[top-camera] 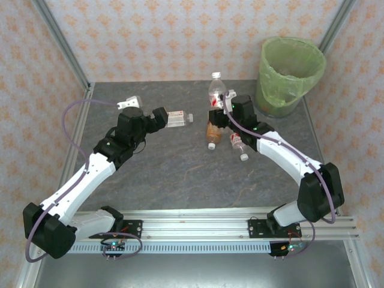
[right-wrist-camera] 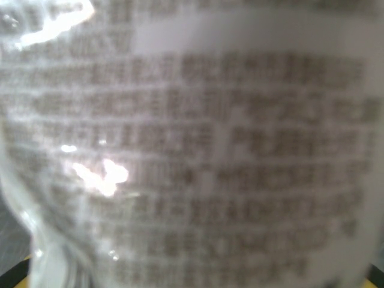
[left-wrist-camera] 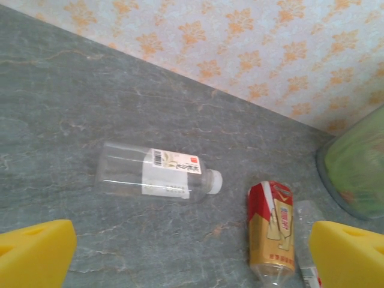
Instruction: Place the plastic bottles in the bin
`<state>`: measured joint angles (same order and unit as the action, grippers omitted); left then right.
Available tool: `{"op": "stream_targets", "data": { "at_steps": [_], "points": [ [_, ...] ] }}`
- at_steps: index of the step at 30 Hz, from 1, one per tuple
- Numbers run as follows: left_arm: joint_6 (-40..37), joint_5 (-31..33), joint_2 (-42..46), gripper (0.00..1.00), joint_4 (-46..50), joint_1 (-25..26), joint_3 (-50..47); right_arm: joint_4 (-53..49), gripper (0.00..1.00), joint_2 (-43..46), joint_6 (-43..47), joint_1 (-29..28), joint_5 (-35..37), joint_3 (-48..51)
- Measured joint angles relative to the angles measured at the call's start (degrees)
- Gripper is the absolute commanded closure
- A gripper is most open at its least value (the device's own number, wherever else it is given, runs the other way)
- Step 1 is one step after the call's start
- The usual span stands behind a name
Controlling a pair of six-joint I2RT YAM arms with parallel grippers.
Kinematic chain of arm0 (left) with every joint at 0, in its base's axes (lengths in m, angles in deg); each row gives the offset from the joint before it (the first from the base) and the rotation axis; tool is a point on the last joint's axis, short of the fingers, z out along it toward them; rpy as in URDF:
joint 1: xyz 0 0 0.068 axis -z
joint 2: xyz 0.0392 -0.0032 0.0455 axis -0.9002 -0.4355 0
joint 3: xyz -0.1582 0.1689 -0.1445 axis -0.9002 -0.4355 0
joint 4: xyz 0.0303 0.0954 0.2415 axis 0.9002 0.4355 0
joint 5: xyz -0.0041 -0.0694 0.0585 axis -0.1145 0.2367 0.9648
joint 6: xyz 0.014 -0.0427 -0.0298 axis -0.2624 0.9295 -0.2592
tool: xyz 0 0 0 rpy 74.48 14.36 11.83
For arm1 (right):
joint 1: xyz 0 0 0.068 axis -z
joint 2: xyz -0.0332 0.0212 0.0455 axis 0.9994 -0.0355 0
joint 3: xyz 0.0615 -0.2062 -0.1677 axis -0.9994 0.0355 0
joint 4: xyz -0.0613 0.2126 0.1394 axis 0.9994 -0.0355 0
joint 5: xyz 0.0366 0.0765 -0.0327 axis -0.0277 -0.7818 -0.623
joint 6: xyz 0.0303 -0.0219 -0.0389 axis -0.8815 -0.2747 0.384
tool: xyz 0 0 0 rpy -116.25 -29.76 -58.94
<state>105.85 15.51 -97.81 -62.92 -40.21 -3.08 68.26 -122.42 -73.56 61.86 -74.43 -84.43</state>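
Note:
A clear bottle with a white cap (top-camera: pixel 216 90) stands upright in the top view, with my right gripper (top-camera: pixel 227 103) shut on its body. Its white printed label (right-wrist-camera: pixel 198 150) sits blurred and very close in the right wrist view. Just right of my open left gripper (top-camera: pixel 162 117) a clear bottle with a white label (top-camera: pixel 179 118) lies on its side. It lies ahead of the yellow fingertips (left-wrist-camera: pixel 33 252) in the left wrist view, clear bottle (left-wrist-camera: pixel 157 172), untouched. A gold-and-red labelled bottle (left-wrist-camera: pixel 271 231) and a red-labelled one (top-camera: pixel 239 144) lie near the right arm. The green-lined bin (top-camera: pixel 282 90) stands at the far right.
The table is dark grey stone with patterned walls on three sides and metal posts at the back corners. The bin's wall (left-wrist-camera: pixel 354 174) shows at the right edge of the left wrist view. A purple cable loops off the left arm (top-camera: pixel 78 111).

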Motion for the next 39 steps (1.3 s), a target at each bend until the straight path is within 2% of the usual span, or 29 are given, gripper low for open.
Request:
{"op": "stream_targets", "data": {
  "at_steps": [12,19,25,32,39],
  "points": [
    [1.9,1.7,0.8,0.01,2.3,-0.9,-1.8,0.0,0.65,-0.3,4.3,8.3,7.4,-11.2],
    [3.2,2.9,0.9,0.01,3.5,-0.9,-1.8,1.9,0.64,-4.0,7.5,14.1,12.0,-20.0],
    [3.8,3.7,0.9,0.00,5.4,-0.9,-1.7,3.0,0.64,-8.9,12.9,18.8,15.7,-28.3],
    [4.3,4.7,2.2,0.00,5.6,-0.9,-1.7,0.5,0.64,-18.8,19.6,23.3,19.6,-42.1],
    [4.6,5.4,2.5,0.00,5.6,-1.2,-1.7,-4.2,0.60,-27.8,25.7,24.3,24.2,-52.9]
  ]
}}
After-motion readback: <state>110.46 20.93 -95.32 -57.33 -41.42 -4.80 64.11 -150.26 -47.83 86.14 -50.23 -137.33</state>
